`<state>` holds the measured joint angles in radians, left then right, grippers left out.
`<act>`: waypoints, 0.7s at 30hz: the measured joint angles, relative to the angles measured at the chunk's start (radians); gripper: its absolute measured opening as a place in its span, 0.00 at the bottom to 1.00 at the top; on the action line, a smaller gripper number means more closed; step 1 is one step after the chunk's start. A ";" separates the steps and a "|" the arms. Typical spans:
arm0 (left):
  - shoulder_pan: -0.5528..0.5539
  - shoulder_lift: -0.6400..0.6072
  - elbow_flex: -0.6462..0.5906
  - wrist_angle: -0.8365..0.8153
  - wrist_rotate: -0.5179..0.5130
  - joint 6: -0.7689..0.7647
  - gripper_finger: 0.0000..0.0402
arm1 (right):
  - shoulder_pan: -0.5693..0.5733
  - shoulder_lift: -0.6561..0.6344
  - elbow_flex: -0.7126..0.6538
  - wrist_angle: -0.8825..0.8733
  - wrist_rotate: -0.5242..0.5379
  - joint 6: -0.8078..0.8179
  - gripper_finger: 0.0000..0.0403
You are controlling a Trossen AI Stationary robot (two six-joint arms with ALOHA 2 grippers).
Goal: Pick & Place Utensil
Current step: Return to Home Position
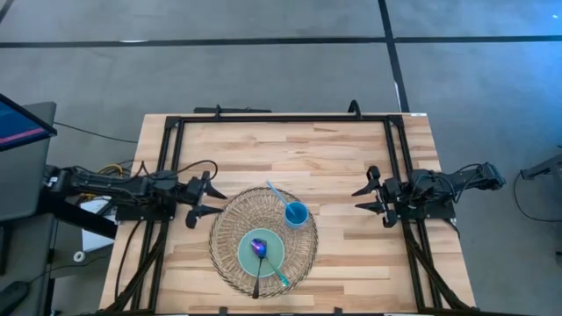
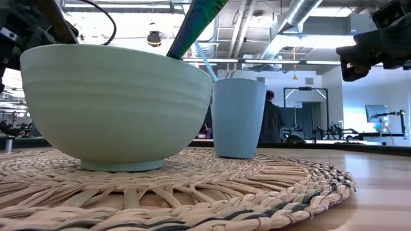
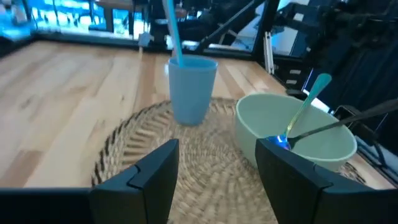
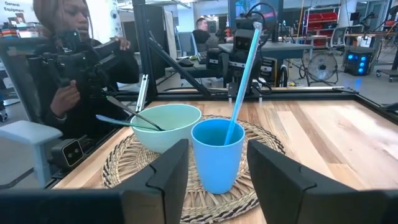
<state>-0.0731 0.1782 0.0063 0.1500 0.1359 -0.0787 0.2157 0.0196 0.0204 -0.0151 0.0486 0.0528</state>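
Presently the left pincer [image 1: 209, 202] hangs over the left part of the desk [image 1: 342, 158]. Its fingers are spread wide and hold nothing.

Close before its tips lies a round woven mat [image 1: 230, 263], which carries both containers.

Container one is a green bowl [image 1: 272, 259]. It sits upright on the mat, ahead of the left pincer and off to its right-hand side.
- A blue spoon [image 1: 258, 247] lies in it, head in the bowl's hollow and pale handle leaning out over the rim.
- A black fork [image 1: 255, 283] lies in it too, its handle also resting across the rim and reaching out over the mat.

Container two is a blue cup [image 1: 296, 213]. It stands upright near the mat's edge, between the two pincers and somewhat nearer the right one. It is just beside the bowl; whether they touch cannot be told.
- A blue straw [image 1: 277, 193] stands in it, tilted toward the left pincer's side, with its upper length well clear of the rim.

The right pincer [image 1: 364, 197] hangs over the right part of the desk, facing the cup from beyond the mat's edge. Its fingers are spread apart and empty.
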 joint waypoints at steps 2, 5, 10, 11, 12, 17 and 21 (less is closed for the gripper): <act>0.000 -0.027 0.000 -0.001 0.000 0.019 0.53 | 0.000 0.000 0.000 0.000 0.000 0.000 0.39; 0.000 -0.073 0.000 -0.009 0.000 0.020 0.53 | 0.000 0.000 0.000 0.000 0.000 0.000 0.38; 0.000 -0.136 0.000 -0.096 0.000 0.022 0.53 | 0.000 0.000 0.000 0.000 0.000 0.000 0.39; 0.000 -0.145 0.000 -0.112 0.000 0.022 0.53 | 0.000 0.000 0.000 0.000 0.000 0.000 0.39; 0.000 -0.151 0.000 -0.113 -0.001 0.022 0.53 | 0.000 0.000 0.000 0.000 0.000 0.000 0.39; 0.000 -0.180 0.000 -0.113 -0.002 0.028 0.53 | 0.000 0.000 0.000 0.000 0.000 0.000 0.39; 0.000 -0.179 0.000 -0.114 -0.003 0.029 0.53 | 0.000 0.000 0.000 0.000 0.000 0.000 0.38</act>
<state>-0.0731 -0.0006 0.0063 0.0360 0.1333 -0.0498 0.2157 0.0196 0.0204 -0.0154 0.0486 0.0529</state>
